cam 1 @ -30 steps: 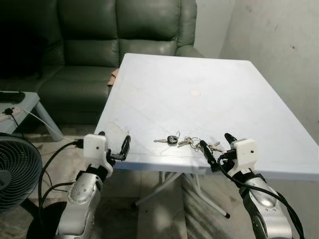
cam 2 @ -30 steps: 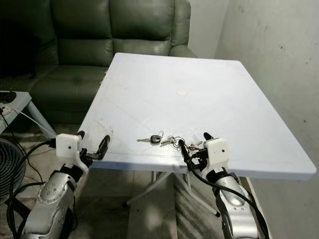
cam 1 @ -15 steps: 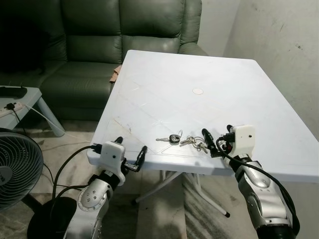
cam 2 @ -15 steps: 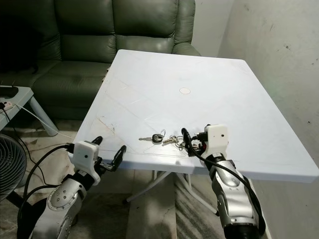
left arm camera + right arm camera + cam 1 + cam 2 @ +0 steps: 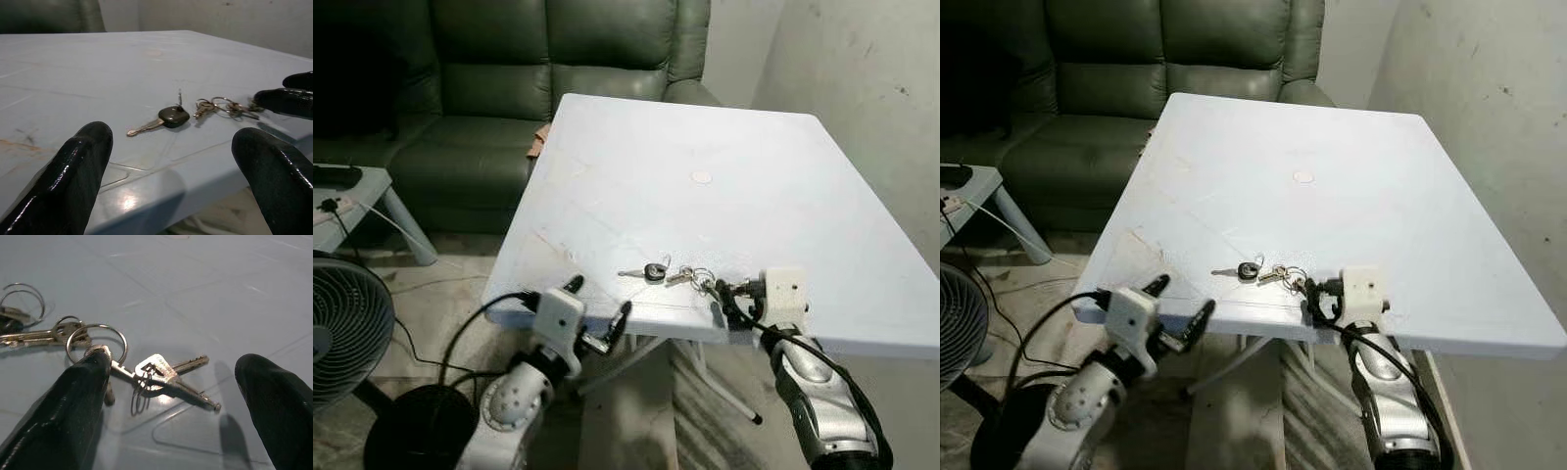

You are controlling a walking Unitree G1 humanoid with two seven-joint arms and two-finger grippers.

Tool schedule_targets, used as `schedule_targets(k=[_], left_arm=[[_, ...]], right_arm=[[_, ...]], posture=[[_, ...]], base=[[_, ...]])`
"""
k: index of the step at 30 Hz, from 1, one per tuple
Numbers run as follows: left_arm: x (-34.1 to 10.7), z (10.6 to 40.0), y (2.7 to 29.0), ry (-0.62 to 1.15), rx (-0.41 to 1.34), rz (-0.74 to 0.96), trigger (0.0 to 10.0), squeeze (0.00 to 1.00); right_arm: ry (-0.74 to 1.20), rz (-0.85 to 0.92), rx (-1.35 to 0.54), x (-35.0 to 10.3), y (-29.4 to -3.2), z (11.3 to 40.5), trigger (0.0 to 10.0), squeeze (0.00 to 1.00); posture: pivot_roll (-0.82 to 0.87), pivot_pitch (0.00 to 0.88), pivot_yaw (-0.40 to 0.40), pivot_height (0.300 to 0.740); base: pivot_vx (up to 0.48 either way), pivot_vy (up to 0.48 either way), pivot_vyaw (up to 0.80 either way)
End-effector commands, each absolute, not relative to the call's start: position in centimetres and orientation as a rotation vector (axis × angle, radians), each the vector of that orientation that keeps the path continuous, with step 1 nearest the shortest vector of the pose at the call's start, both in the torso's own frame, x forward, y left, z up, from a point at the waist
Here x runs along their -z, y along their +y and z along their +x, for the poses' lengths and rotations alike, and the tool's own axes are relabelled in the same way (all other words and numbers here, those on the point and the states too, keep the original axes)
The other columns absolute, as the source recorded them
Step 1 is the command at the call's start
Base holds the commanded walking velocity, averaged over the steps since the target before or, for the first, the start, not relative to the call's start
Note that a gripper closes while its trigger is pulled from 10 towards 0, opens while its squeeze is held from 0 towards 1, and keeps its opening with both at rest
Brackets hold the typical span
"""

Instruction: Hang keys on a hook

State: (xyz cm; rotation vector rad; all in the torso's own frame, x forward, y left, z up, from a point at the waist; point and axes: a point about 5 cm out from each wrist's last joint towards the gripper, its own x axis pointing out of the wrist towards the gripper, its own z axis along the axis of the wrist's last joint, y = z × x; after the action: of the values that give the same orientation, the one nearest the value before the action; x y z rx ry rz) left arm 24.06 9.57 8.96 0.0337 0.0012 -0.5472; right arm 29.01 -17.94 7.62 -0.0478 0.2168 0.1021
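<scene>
I am seeing no containers here. My left gripper [image 5: 597,315] is hanging just off the near edge of the white bench [image 5: 724,137], fingers [image 5: 73,169] spread and released, the keys [image 5: 677,277] lying beyond them. My right gripper [image 5: 171,396] is sitting low over that bunch, fingers [image 5: 80,391] parted, one tip touching a key ring [image 5: 98,340], grasping nothing. A fan [image 5: 342,328] is standing left, a green sofa [image 5: 509,69] behind.
</scene>
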Motion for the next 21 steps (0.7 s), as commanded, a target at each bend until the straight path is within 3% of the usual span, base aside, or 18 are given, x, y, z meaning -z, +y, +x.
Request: schedule_targets(k=[1,21], left_arm=[[-9.35,23.98,9.37,-0.013,0.561,0.043,10.0,0.00],[-9.48,24.10,9.02,-0.015,0.558,0.037,10.0,0.00]], right_arm=[[0.181,-0.043,-0.135,-8.15,-17.92,28.77,10.0,0.00],[0.200,-0.034,-0.172,-7.70,-17.36,28.71,10.0,0.00]], posture=[[0.01,0.035,-0.043,0.740],[0.01,0.036,-0.047,0.740]], base=[[0.000,0.000,0.00],[0.000,0.000,0.00]])
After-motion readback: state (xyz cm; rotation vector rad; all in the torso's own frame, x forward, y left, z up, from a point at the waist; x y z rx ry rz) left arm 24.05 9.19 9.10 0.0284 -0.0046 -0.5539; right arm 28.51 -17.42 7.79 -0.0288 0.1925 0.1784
